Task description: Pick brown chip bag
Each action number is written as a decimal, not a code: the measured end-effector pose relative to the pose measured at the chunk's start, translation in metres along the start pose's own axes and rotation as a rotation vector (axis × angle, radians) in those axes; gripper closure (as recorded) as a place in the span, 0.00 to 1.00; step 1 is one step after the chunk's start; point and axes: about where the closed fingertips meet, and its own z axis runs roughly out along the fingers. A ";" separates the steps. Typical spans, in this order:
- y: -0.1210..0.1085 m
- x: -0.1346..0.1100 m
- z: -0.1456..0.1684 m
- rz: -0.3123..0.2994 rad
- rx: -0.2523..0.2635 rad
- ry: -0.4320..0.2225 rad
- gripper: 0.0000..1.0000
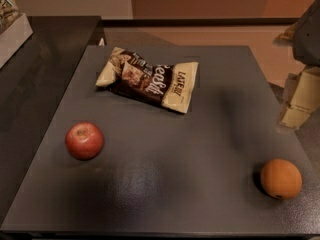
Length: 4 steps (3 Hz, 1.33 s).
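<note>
Lying well left of the hand [300, 100] is the brown chip bag [148, 79].

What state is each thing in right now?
chip bag: lying flat, crinkled, far centre, not held
apple: resting at left, untouched
orange: resting at near right, untouched
gripper: at the right edge, well clear of the chip bag

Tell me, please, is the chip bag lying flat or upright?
Lying flat: the brown chip bag rests face up on the table, lettering showing; the claw hangs at the right edge, apart.
</note>
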 end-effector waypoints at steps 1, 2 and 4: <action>-0.003 -0.007 0.001 0.000 0.012 -0.015 0.00; -0.014 -0.018 0.012 0.017 0.024 -0.056 0.00; -0.055 -0.053 0.061 0.048 0.010 -0.151 0.00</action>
